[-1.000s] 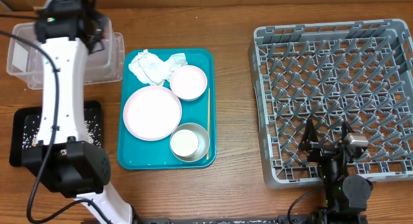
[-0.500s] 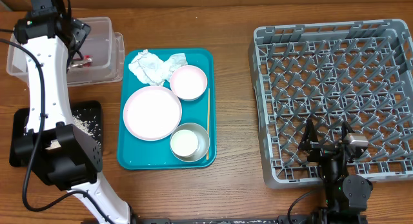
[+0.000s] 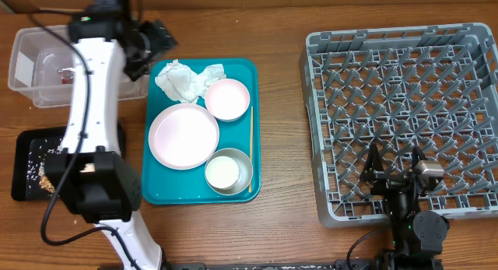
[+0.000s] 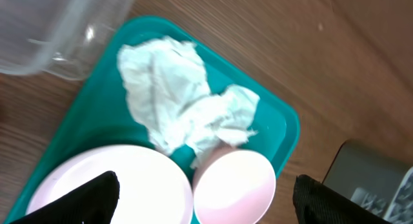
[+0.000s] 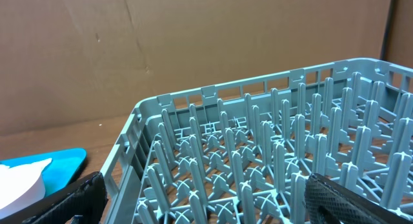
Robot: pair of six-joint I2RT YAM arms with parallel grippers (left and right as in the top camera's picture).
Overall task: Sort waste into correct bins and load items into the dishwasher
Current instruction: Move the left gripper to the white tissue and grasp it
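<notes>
Upper left of the overhead frame: left gripper [image 3: 152, 46], jaws wide and empty, beside the crumpled napkins [image 3: 185, 80].

Soft, creased white paper lies in the upper corner of the smooth teal tray [image 3: 156, 191], touching a small round white bowl [image 3: 227, 99]; below sit a flat white plate [image 3: 184, 135], a steel-sided bowl [image 3: 229, 171] and a thin wooden chopstick [image 3: 250, 145]. A red wrapper [image 3: 67, 74] lies in the clear tub [image 3: 27, 87]. At lower right, the right gripper [image 3: 393, 166] hangs wide over the grey lattice rack [image 3: 405, 75].

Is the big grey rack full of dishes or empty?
Empty. The dish rack shows only bare pegs and lattice, no dishes inside.
</notes>
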